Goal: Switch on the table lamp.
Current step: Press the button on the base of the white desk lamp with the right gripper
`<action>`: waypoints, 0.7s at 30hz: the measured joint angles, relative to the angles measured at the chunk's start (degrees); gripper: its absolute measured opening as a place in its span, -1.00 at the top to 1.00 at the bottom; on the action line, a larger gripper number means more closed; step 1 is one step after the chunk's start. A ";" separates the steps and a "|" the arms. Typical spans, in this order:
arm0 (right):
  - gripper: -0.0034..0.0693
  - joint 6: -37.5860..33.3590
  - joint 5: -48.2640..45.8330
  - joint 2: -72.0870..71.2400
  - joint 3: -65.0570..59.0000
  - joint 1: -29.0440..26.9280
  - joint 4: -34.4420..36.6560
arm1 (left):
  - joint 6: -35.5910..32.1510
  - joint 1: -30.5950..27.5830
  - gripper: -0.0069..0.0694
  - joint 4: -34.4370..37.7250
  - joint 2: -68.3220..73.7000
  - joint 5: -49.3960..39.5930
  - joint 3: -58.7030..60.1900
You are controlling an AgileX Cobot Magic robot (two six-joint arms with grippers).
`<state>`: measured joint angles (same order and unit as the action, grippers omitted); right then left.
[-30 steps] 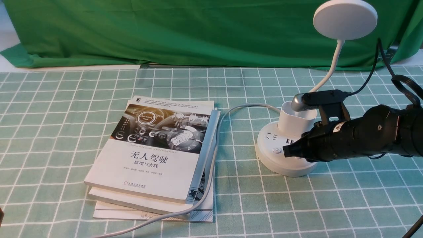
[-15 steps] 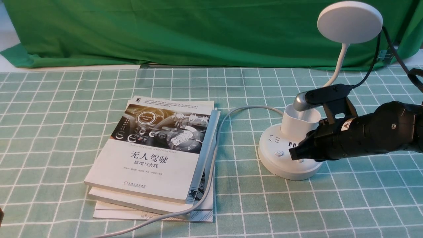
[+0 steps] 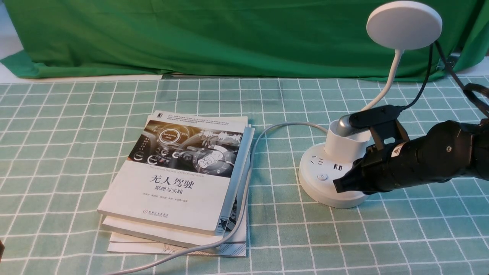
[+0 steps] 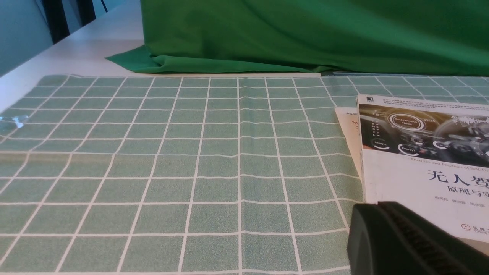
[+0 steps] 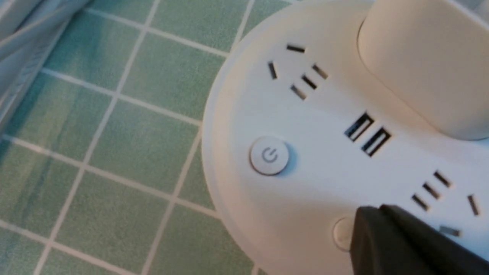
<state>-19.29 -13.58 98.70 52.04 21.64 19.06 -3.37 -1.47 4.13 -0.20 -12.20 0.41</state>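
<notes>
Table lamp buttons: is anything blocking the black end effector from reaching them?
Nothing visible. The right end effector sits at the base of the table lamp, partly covering one button; the power-symbol button is uncovered.

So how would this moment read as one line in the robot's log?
right gripper: shut, tip over table lamp base, at second button | power button: uncovered | left gripper: shut, near books

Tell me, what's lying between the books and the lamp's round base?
A white cord lies there, curving over the checked tablecloth from behind the lamp base and past the books. The front view shows it.
</notes>
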 joint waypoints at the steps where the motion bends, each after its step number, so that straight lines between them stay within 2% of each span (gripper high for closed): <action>1: 0.82 0.00 -0.02 0.23 0.00 0.00 0.00 | 0.00 0.00 0.76 0.00 0.00 0.00 0.00; 21: 0.82 0.00 0.05 2.33 1.05 0.61 0.15 | 0.00 0.00 0.76 -0.18 0.00 0.00 0.00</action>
<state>-19.29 -13.53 101.03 53.09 22.25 19.21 -3.37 -1.47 3.95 -0.20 -12.20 0.41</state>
